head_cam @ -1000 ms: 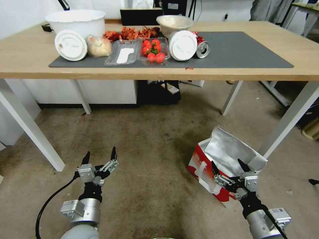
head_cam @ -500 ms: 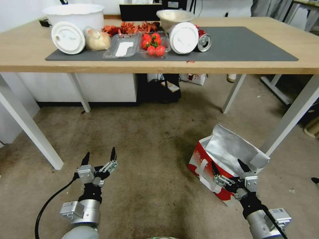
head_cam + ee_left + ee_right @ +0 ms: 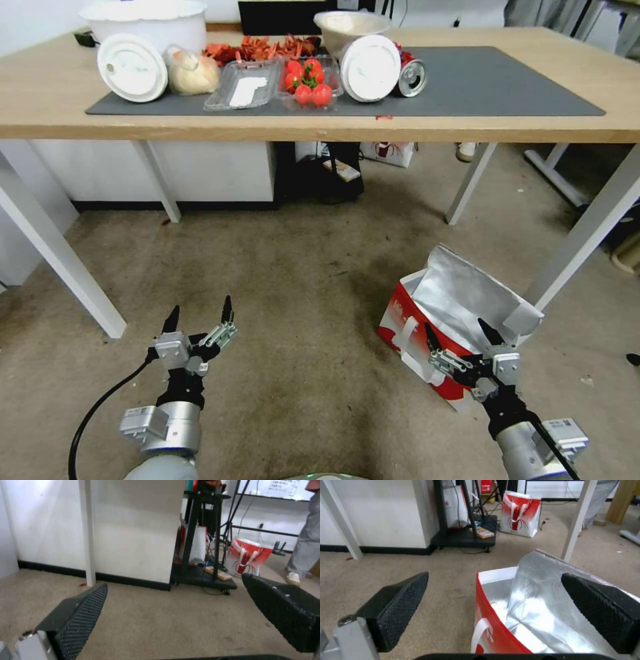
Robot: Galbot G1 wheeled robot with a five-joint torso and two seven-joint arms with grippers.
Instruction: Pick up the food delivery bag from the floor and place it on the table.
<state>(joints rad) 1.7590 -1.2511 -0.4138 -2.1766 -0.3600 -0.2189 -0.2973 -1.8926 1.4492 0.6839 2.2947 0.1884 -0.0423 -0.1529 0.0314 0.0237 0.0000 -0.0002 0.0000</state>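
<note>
The food delivery bag (image 3: 460, 300) stands on the floor (image 3: 287, 267) at the lower right, red-sided, with its silver foil lining open upward and a white strap handle on its near side. My right gripper (image 3: 455, 330) hangs open just above the bag's near rim; in the right wrist view the gripper (image 3: 495, 576) has its fingers spread either side of the bag's mouth (image 3: 533, 605), touching nothing. My left gripper (image 3: 200, 308) is open and empty over bare floor at the lower left. The table (image 3: 40, 100) with its dark grey mat (image 3: 493, 80) spans the top of the head view.
A white table leg (image 3: 580, 233) slants down right beside the bag, another leg (image 3: 60, 260) stands at the left. The mat's left half holds a white bowl, lids, tomatoes (image 3: 308, 83) and a can (image 3: 413, 77). A black stand (image 3: 320, 180) and another red-white bag (image 3: 389, 152) sit under the table.
The whole head picture has shifted, with the table sliding up the frame, so the camera has moved. Both grippers keep the same open pose.
</note>
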